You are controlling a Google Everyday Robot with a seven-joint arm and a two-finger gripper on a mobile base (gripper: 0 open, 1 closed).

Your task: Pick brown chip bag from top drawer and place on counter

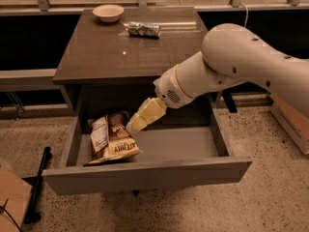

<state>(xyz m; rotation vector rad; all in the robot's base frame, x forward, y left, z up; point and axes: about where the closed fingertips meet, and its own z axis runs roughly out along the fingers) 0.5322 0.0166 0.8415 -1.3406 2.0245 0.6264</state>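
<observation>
The brown chip bag [112, 139] lies flat in the left part of the open top drawer [145, 175], white nutrition label up. My gripper [137, 123] hangs inside the drawer just right of the bag's upper right corner, very close to it, holding nothing. The white arm reaches in from the right over the drawer. The counter [111, 52] is the dark tabletop above the drawer.
A small beige bowl [108, 12] and a silver foil packet [143, 30] sit at the back of the counter. A cardboard box [289, 124] stands on the floor at right, another at the lower left corner [12, 202]. A black bar [36, 187] lies left of the drawer.
</observation>
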